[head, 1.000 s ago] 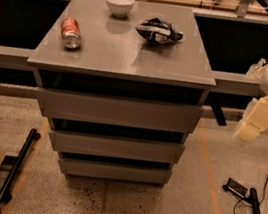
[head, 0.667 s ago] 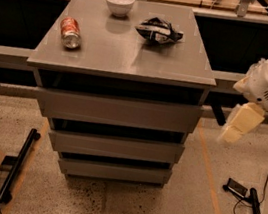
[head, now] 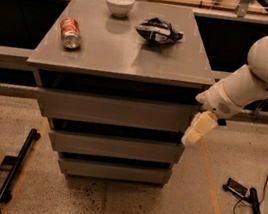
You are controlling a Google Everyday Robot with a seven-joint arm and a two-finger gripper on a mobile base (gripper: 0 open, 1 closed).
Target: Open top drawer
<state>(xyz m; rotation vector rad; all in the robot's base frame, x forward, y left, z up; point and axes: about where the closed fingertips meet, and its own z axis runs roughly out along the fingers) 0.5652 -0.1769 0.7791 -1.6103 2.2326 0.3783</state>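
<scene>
The top drawer [head: 115, 110], the widest and tallest of three flat grey handleless matte fronts, sits directly under the front edge of the grey tabletop [head: 122, 51]. Its long axis runs from side to side, parallel to that edge. It looks shut, with only a dark slot between its upper rim and the tabletop.

The cream-coloured tool [head: 198, 130] hangs from the white arm near the tabletop's front right corner. It points down and slightly left, right at the right-hand end of the drawer front, and seems to overlap that end. So the drawer lies to the tool's left, and the tool is roughly level with the tabletop rather than with the panel's lower half. The tool is fully open, and it holds nothing I can make out. To pull the drawer out, I judge it would need a hold on the panel's right edge or its top lip.

A second ago the tool hung well off to the right of the cabinet. It has since swung left and a little lower, up to the drawer's end. The drawer itself has not moved.
</scene>
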